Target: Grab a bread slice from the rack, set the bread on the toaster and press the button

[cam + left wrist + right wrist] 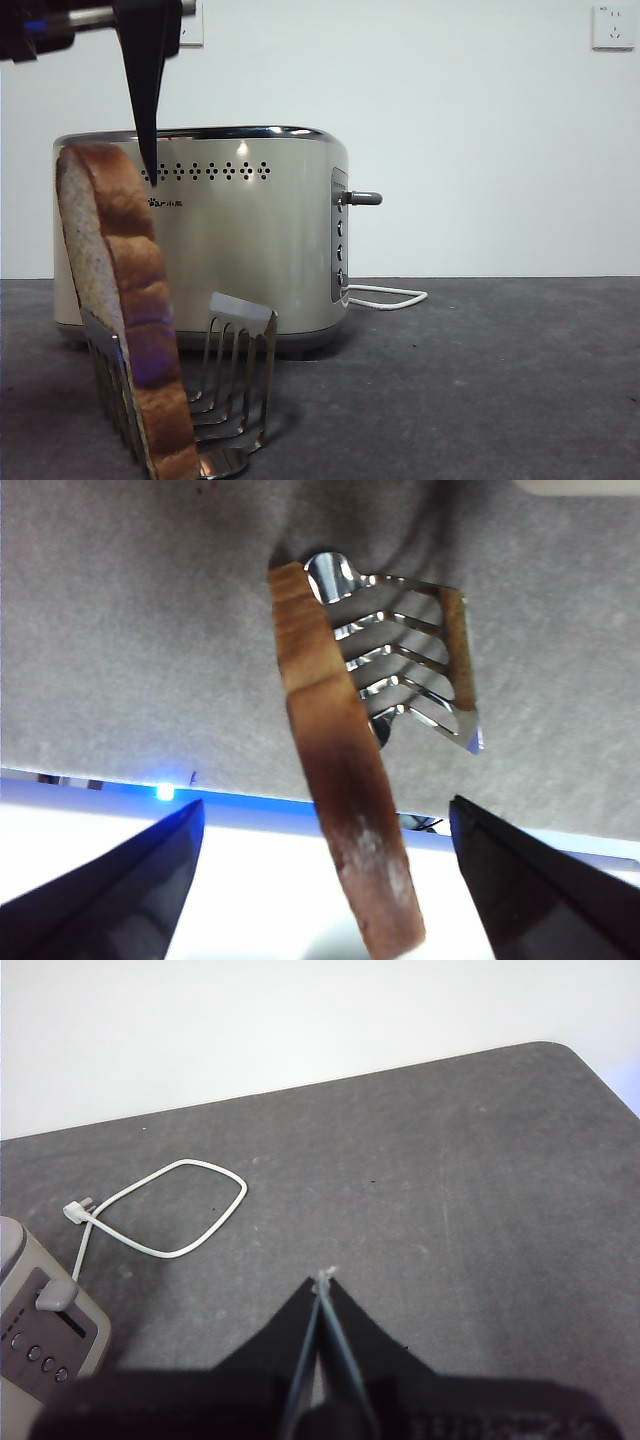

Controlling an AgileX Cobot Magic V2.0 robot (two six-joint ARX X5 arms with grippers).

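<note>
The slice of bread (125, 300) stands upright in the end slot of the silver rack (235, 370), in front of the cream toaster (250, 250). My left gripper (325, 805) hangs open over the slice (340, 760), one jaw on each side of its crust and apart from it. In the front view one of its fingers (146, 100) comes down from the top, just right of the bread's top edge. The rack (410, 670) holds nothing else that I can see. My right gripper (322, 1278) is shut and empty, off to the side of the toaster (30, 1330).
The toaster's lever (362, 198) sticks out of its grey side panel, with small buttons below it. A white cord (170, 1210) loops on the dark table behind the toaster. A wall socket (612, 25) sits at the upper right.
</note>
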